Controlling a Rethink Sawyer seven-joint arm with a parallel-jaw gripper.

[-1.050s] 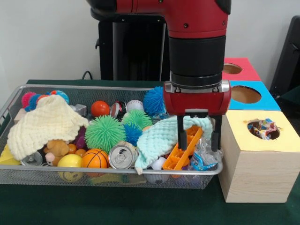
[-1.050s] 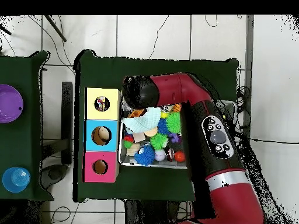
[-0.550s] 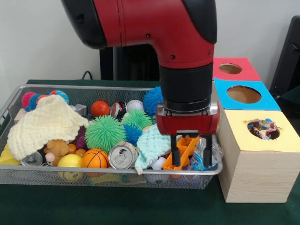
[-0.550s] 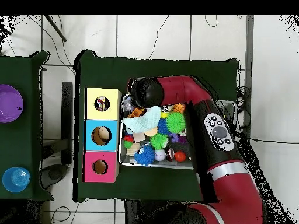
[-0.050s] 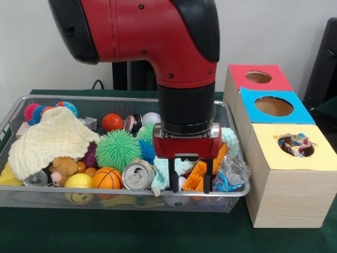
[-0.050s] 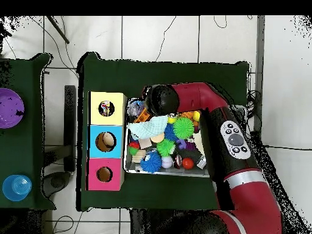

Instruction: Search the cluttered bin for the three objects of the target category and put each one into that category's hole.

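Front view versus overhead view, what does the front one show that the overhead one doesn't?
Only the front view shows the tool's fingers, open, low over the orange plastic piece and mint cloth, plus the soda can and cream cloth. Only the overhead view shows the purple bowl and blue cup on a side table. Both show the wire bin and the yellow box.

Your front view sits low and close, looking down at an angle on the wire bin (image 5: 21, 196) and the row of boxes (image 5: 287, 174). Your overhead view looks straight down from far up, sharing the bin (image 6: 126, 159), boxes (image 6: 97, 141) and tabletop (image 6: 158, 198).
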